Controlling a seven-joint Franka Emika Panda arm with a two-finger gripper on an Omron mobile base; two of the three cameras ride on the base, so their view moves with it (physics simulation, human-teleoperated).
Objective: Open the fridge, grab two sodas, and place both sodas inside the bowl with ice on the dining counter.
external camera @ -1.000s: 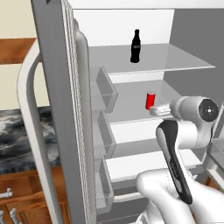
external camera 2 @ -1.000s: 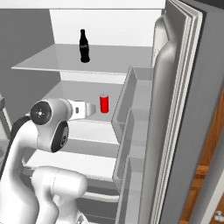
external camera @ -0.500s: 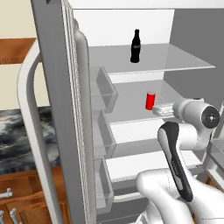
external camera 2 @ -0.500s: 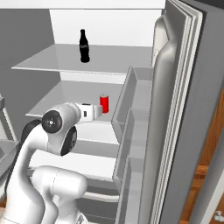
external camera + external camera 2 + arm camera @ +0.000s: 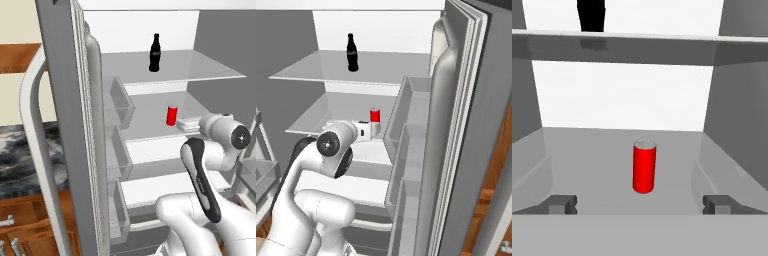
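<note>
Tool point(image 5: 640, 204) agape before red can point(image 5: 644, 166).

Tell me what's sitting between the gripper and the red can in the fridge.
Nothing: in the hand view, bare shelf runs from the open gripper to the red can.

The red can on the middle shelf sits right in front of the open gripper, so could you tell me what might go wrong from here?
1. The red can stands upright, centred ahead of the open gripper. If one finger touches first, it may tip over.
2. It is no black bottle; that one stands on the shelf above. Grabbing only the can would be one soda short.
3. The arm reaches in beside the door bins; pulling out could clip them.
</note>
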